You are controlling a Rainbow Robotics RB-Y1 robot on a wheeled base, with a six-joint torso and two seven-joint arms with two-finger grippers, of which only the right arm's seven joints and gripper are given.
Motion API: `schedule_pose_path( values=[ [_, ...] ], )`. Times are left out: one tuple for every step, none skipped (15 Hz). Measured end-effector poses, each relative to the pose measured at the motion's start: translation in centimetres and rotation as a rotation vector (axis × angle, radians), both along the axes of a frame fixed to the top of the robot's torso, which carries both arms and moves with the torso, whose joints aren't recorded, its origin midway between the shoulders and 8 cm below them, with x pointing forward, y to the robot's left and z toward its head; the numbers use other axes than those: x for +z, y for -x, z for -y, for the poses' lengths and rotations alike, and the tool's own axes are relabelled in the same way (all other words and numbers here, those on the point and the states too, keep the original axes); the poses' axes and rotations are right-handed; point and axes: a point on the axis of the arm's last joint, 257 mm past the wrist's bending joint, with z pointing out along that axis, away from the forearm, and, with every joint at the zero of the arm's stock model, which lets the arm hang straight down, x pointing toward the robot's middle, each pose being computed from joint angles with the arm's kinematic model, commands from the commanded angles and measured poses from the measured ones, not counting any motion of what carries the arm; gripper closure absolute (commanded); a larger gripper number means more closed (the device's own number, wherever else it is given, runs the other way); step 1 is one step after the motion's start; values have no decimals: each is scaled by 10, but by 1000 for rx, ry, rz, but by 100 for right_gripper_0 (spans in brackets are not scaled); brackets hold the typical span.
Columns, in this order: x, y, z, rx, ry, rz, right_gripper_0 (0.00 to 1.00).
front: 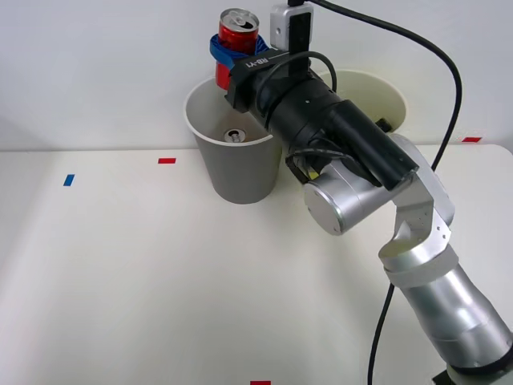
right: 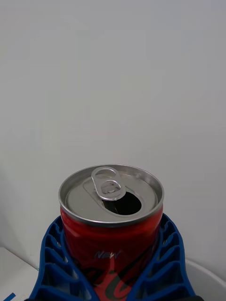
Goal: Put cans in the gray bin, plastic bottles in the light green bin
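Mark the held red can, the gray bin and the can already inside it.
red can [right: 110, 230]: right wrist view, on its red side wall.
gray bin [front: 240, 172]: front view, on its gray outer wall.
can inside the bin [front: 234, 135]: front view, on its silver top.

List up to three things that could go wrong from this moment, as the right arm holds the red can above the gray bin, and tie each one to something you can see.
1. The red can is high above the opening of the gray bin, so on release it may clip the rim or fall behind the bin.
2. Its top is already open, so leftover liquid might spill if it tips.
3. Another can lies inside, so the dropped one may bounce off it.
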Motion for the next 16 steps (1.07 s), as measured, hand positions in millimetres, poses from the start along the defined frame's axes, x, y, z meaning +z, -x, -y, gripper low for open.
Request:
schedule_pose_path(
  values=[
    [-2, -9, -1, -8, 3, 2, 100],
    [-8, -18, -2, -21, 10, 0, 100],
    [-11, -25, -4, -29, 15, 2, 100],
    [-14, -30, -7, -34, 20, 1, 100],
    [-16, -34, -10, -38, 27, 1, 100],
    [-16, -36, -12, -41, 32, 1, 100],
    [-16, -39, -14, -43, 37, 2, 100],
    [-16, -41, -15, -45, 42, 2, 100],
    [-17, -42, -16, -47, 47, 3, 100],
    [-16, -43, -16, -48, 49, 4, 100],
    [-17, -43, -16, -49, 50, 4, 100],
    [-17, -43, -16, -49, 51, 4, 99],
    [-17, -43, -16, -48, 52, 4, 75],
    [-17, -43, -17, -47, 53, 4, 44],
    [-18, -43, -18, -46, 53, 4, 16],
    [-19, -43, -18, -47, 54, 1, 2]
  ],
)
